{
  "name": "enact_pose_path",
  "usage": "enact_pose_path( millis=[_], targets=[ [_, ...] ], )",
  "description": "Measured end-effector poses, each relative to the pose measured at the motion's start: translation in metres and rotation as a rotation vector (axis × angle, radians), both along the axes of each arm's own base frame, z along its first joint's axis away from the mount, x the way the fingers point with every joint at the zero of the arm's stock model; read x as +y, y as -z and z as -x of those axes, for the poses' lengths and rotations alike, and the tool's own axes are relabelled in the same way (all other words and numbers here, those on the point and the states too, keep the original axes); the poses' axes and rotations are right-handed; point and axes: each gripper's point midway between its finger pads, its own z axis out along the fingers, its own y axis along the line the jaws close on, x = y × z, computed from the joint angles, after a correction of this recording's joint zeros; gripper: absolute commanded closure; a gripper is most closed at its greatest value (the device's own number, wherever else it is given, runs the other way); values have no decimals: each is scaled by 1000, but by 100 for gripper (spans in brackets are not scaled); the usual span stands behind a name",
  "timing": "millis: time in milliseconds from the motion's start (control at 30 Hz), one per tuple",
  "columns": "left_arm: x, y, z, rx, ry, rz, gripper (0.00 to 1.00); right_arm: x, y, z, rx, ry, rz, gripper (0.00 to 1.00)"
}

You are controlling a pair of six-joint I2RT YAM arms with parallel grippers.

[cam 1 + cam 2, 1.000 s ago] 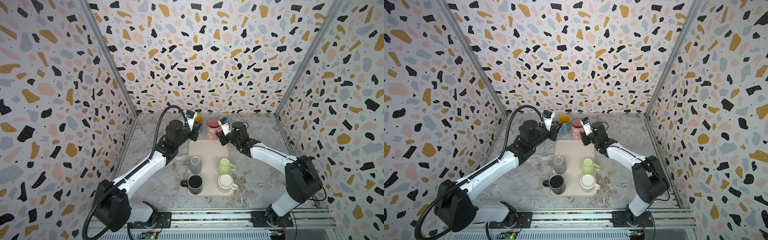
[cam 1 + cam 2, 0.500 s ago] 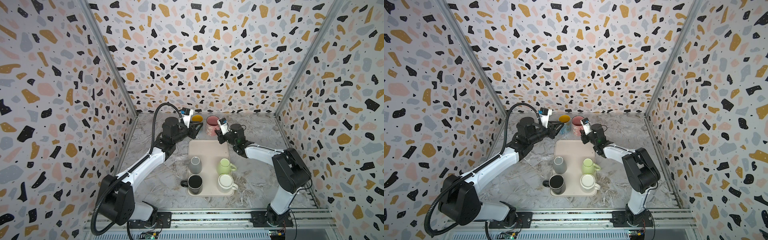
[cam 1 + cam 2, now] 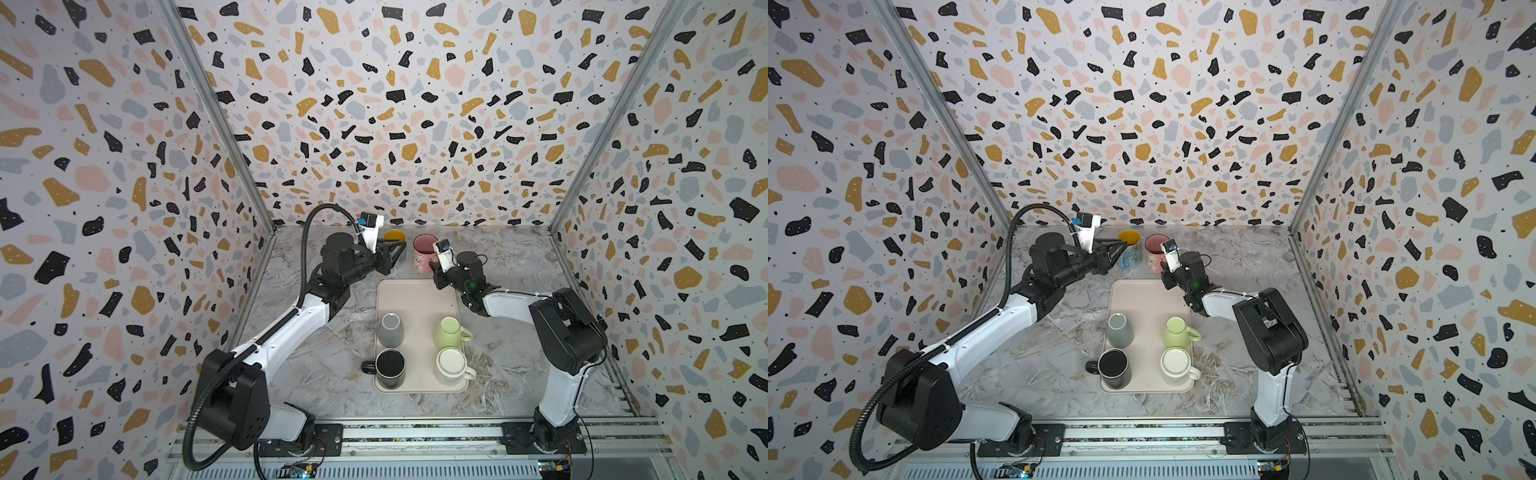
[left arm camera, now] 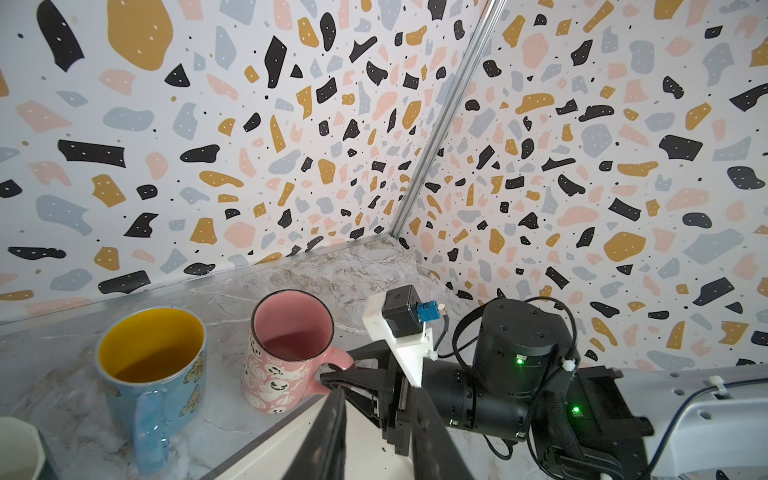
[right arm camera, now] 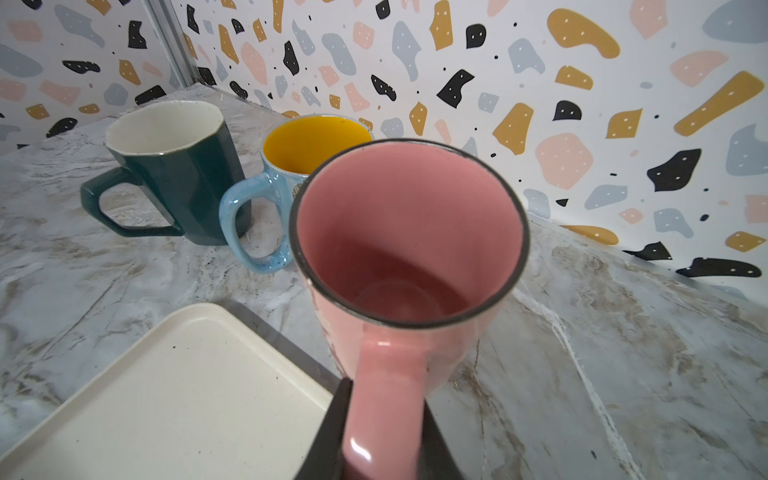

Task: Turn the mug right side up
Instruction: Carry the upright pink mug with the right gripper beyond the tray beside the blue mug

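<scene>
Right wrist view: right gripper (image 5: pixel 384 440) is clamped on the handle (image 5: pixel 386 386) of the pink mug (image 5: pixel 407 232), which is held upright, mouth up, above the marble table (image 5: pixel 602 353) just off the tray (image 5: pixel 166 395) far edge. Blue mug (image 5: pixel 257 199) sits just beside it with a slim gap, dark green mug (image 5: pixel 183 174) beyond that. Left wrist view: left gripper (image 4: pixel 378 415) has its jaws narrowly apart, nothing between them. In both top views the back wall (image 3: pixel 415 145) is close behind the mugs, there is bare marble on the right-arm side, and the tray's far half is bare.
</scene>
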Motion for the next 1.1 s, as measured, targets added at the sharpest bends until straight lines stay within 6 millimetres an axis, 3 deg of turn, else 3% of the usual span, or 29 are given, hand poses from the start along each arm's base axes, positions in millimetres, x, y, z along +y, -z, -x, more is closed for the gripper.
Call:
enact_pose_path(
  millis=[333,600,1000,1100],
  targets=[
    [0,-2,0,-5,4,7,70,-1,30,-7,26,17,33,100],
    [0,-2,0,-6,6,8,70,-1,23,-14,3,28,27,100],
    [1,-2,-1,-5,4,8,70,1,30,-19,8,32,29,100],
    [1,-2,-1,-5,6,8,70,1,30,-20,9,34,27,91]
  ],
)
